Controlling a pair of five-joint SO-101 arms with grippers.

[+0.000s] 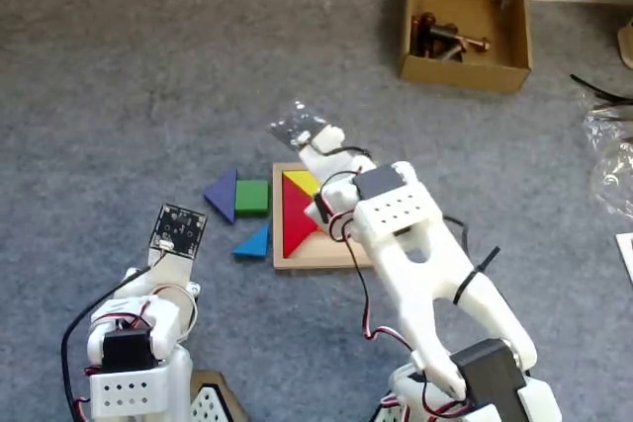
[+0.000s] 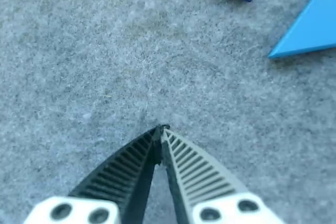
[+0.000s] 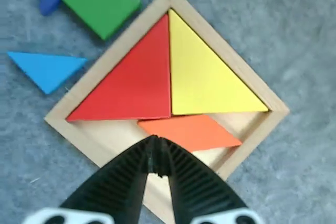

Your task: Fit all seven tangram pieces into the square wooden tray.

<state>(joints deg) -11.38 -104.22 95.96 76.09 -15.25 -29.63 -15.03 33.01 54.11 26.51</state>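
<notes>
Nearest the camera, my left gripper [image 2: 160,129] hangs low over bare grey carpet [image 2: 105,66], jaws pressed together with nothing between them. I judge it is parked back from the work so the other arm has room.

Just beyond it lie three loose pieces, outside the frame because they have no place in it yet. A dark blue triangle [image 1: 223,195] touches a green square [image 1: 252,197]. A light blue triangle [image 1: 253,242] lies nearer me, just beside the tray.

Further right is the square wooden tray [image 1: 318,262]. A red triangle [image 1: 295,219] and a yellow triangle [image 1: 302,183] sit edge to edge inside. Their long sides run along the rim, which leaves the other half free. An orange parallelogram [image 3: 191,131] lies against the corner where they meet.

My right gripper [image 3: 156,142] hovers over the bare wood beside that piece, jaws closed and empty. That suggests a nudge rather than a grasp.

Far right, well apart, stands a cardboard box [image 1: 465,32].
</notes>
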